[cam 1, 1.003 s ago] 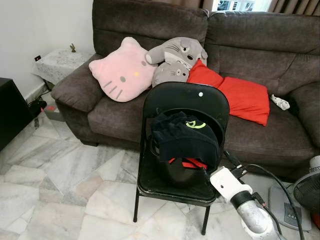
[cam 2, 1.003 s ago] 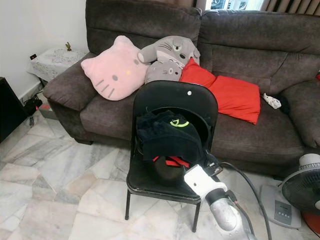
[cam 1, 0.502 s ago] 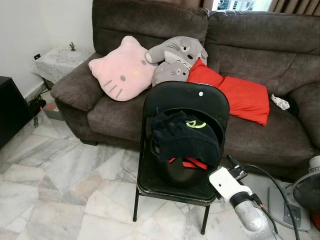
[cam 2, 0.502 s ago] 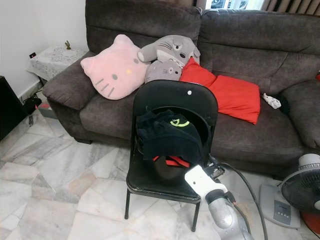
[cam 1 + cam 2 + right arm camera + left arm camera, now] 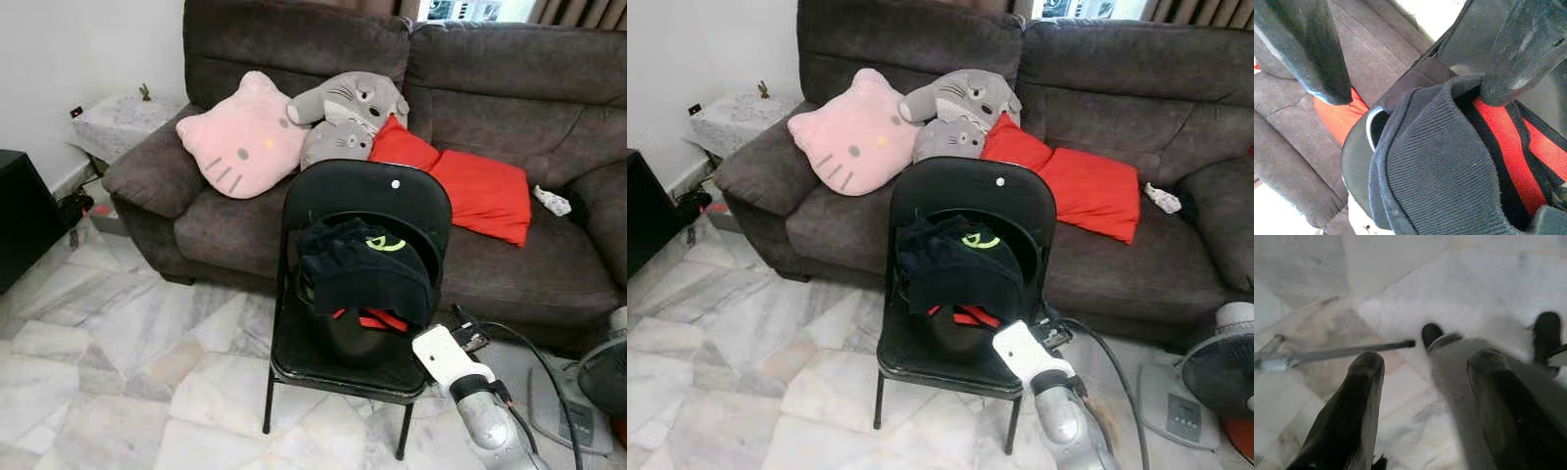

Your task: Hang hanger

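Your right gripper [image 5: 1415,63] has eased slightly back at lower right, jaws apart over the dark garment [image 5: 364,269]; nothing grasped yet; left gripper [image 5: 1425,406] hangs open.

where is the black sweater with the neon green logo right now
In the left eye view the black knit sweater with the neon green logo is draped over the black metal folding chair before the brown sofa, with the right pincer just beside its lower right edge.
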You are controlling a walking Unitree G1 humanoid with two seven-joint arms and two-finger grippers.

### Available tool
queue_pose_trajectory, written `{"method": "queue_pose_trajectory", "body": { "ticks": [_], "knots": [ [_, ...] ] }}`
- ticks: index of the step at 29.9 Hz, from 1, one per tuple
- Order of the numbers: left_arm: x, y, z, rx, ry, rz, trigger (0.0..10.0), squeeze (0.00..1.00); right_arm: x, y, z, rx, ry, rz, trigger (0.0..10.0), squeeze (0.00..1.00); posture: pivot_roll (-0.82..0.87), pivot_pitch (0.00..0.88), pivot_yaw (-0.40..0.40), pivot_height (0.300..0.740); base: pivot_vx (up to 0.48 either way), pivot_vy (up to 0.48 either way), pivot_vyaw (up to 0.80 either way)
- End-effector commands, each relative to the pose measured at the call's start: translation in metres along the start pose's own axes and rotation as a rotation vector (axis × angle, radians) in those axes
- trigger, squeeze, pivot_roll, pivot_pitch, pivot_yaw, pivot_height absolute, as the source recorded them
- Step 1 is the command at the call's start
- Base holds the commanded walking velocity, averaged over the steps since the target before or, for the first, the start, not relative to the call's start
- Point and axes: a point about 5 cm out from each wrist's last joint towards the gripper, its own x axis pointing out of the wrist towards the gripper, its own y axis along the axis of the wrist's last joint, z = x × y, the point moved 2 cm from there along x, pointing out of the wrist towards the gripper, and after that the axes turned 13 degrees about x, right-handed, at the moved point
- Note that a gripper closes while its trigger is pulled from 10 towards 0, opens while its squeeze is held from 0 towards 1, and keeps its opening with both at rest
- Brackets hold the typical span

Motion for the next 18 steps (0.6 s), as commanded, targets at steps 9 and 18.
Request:
{"method": "queue_pose_trajectory", "body": {
  "ticks": [9,18],
  "knots": [
    [0.000,-0.003,0.006,0.015,-0.025,-0.032,10.0,0.00,0.007,0.001,0.004,0.069,-0.061,0.035,10.0,0.00,-0.17,0.075,-0.004,0.740,0.000,0.000,0.00],
    [-0.001,-0.004,-0.021,0.008,0.019,-0.010,10.0,0.00,0.009,0.009,0.007,0.116,-0.094,0.108,10.0,0.00,-0.17,0.075,-0.002,0.740,0.000,0.000,0.00]
  ]
}}
